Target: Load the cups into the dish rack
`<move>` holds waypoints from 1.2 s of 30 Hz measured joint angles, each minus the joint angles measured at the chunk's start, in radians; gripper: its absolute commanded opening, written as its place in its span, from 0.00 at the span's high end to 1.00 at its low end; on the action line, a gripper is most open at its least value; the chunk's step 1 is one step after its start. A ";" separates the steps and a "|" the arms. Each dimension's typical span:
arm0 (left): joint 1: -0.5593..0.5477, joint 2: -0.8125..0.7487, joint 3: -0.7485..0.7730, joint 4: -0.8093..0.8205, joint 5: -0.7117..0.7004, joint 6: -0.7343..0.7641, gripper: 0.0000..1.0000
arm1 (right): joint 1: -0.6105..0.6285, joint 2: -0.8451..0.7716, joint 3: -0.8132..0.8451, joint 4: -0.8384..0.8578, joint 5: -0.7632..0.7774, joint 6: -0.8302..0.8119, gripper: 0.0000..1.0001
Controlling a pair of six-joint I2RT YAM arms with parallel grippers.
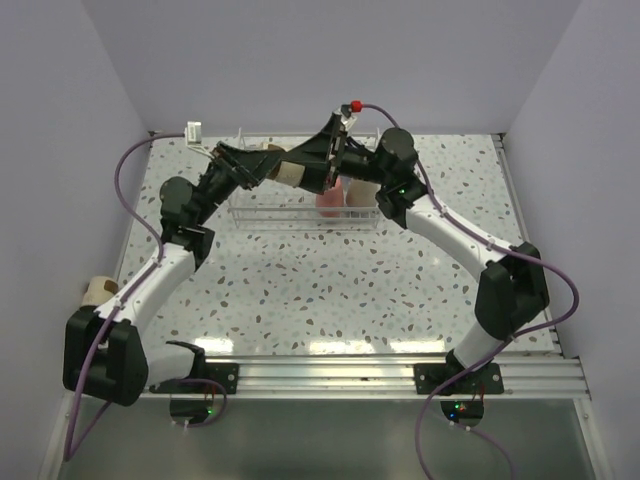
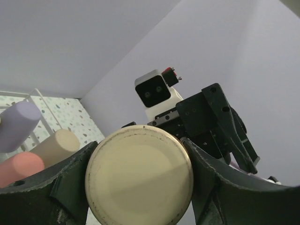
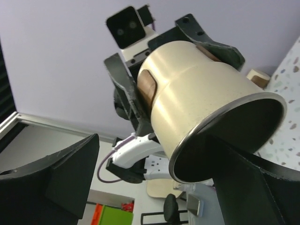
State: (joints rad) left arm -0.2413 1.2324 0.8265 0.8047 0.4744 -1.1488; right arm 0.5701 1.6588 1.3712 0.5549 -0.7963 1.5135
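My left gripper (image 1: 283, 172) is shut on the tan base of a silvery-rimmed cup (image 2: 139, 176) and holds it on its side above the dish rack (image 1: 262, 213). In the right wrist view the cup (image 3: 201, 103) points its dark mouth at me. My right gripper (image 1: 325, 176) is open, its fingers (image 3: 70, 173) spread wide around the cup's rim; the rim lies against the right-hand finger. A red-pink cup (image 1: 328, 202) and a beige cup (image 1: 358, 195) stand in the rack. The left wrist view shows lavender (image 2: 18, 124), beige (image 2: 57, 145) and red-pink (image 2: 18, 168) cups.
Another tan-based cup (image 1: 98, 291) stands at the table's far left edge, beside the left arm; it also shows small in the right wrist view (image 3: 260, 77). Purple cables loop off both arms. The white block (image 1: 193, 131) at the back left is the camera on my left gripper.
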 measured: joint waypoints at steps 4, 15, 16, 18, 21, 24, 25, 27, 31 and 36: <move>-0.001 0.042 0.077 -0.135 0.016 0.099 1.00 | -0.016 -0.007 0.026 -0.190 0.008 -0.137 0.02; 0.005 0.335 0.441 -0.539 -0.137 0.528 1.00 | -0.039 -0.052 0.230 -0.990 0.190 -0.679 0.02; 0.005 0.373 0.473 -0.570 -0.154 0.568 1.00 | -0.040 -0.052 0.248 -1.048 0.215 -0.719 0.02; 0.005 0.434 0.521 -0.616 -0.185 0.624 1.00 | -0.042 -0.057 0.261 -1.113 0.249 -0.767 0.02; 0.005 0.524 0.596 -0.702 -0.240 0.712 1.00 | -0.045 -0.073 0.261 -1.193 0.286 -0.819 0.02; 0.004 0.580 0.652 -0.780 -0.301 0.792 1.00 | -0.049 -0.082 0.261 -1.236 0.308 -0.849 0.02; 0.003 0.591 0.664 -0.807 -0.323 0.821 1.00 | -0.050 -0.082 0.261 -1.249 0.313 -0.858 0.02; 0.003 0.600 0.676 -0.846 -0.362 0.867 1.00 | -0.050 -0.082 0.261 -1.263 0.323 -0.871 0.02; 0.003 0.601 0.666 -0.878 -0.412 0.926 1.00 | -0.054 -0.082 0.261 -1.280 0.334 -0.880 0.02; 0.003 0.609 0.589 -0.867 -0.437 0.943 1.00 | -0.055 -0.082 0.259 -1.278 0.333 -0.879 0.02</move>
State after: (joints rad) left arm -0.2382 1.8412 1.4151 -0.0620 0.0372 -0.2062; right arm 0.5156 1.5764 1.6302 -0.7235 -0.4633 0.6350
